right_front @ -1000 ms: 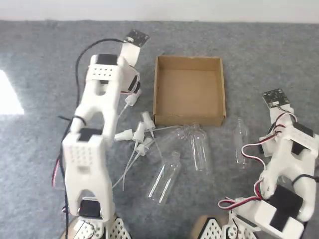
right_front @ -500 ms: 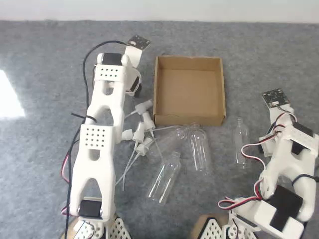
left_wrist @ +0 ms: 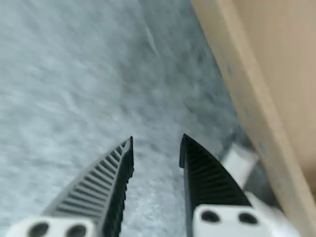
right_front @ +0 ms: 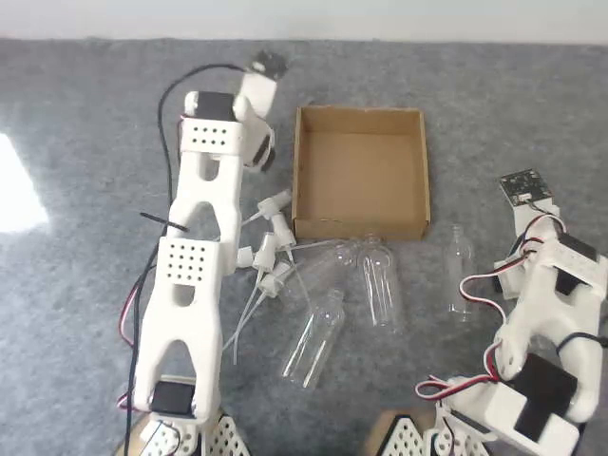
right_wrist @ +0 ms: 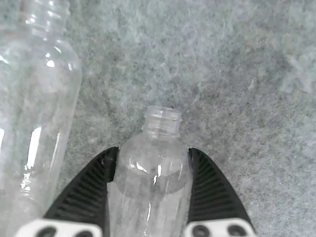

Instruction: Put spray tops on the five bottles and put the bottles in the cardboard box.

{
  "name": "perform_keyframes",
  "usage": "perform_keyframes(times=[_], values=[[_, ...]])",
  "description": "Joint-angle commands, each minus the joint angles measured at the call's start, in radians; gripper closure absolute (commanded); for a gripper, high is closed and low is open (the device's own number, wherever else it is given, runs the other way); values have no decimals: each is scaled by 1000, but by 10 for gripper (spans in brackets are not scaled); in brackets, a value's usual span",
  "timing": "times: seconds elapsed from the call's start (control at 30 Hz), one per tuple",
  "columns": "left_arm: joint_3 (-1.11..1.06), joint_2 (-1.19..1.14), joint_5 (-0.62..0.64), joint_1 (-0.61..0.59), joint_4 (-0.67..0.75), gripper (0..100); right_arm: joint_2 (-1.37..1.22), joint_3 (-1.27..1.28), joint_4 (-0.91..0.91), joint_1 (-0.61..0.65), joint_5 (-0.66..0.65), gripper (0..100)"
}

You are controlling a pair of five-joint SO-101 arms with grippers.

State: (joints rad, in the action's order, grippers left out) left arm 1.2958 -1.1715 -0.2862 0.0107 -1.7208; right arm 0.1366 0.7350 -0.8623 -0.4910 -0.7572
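Note:
My left gripper is open over bare grey carpet, just outside the cardboard box's left wall; in the high view it sits near the box's far left corner. Several white spray tops with long tubes lie in front of the box's left corner, one close to my left fingers. Three clear bottles lie uncapped before the box and another to their right. My right gripper is shut on a clear bottle, its open neck pointing away, with a second bottle beside it.
The box is open-topped and holds nothing. Grey carpet covers the table, with free room to the far left and behind the box. The right arm is folded at the front right, near the table's front edge.
The left gripper is still by the box's left wall, near the spray tops. One spray top now lies by the box wall. The right arm has stayed still.

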Motion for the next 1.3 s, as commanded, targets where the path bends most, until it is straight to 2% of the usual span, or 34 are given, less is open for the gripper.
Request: perform_keyframes(times=[0.0, 0.2, 0.4, 0.5, 0.67, 0.83, 1.07, 1.27], values=[[-151, 261, -9, -2, -41, 852, 53, -2, 7, 12, -17, 988], [-650, 647, -138, 29, -14, 851, 53, -2, 5, 12, -17, 988], [-1096, 829, -173, 44, 341, 813, 53, -2, 5, 12, -17, 988], [-1205, 821, -173, 74, 479, 811, 53, 9, 7, 16, -25, 988], [-1218, 764, -167, 107, 585, 811, 53, 38, 7, 16, -106, 988], [-1214, 690, -144, 89, 667, 813, 53, 48, 7, 10, -121, 988], [-1127, 574, -141, 37, 611, 819, 59, 48, 7, 12, -120, 988], [-1006, 535, -129, -37, 486, 951, 59, 48, 10, 12, -118, 988]])
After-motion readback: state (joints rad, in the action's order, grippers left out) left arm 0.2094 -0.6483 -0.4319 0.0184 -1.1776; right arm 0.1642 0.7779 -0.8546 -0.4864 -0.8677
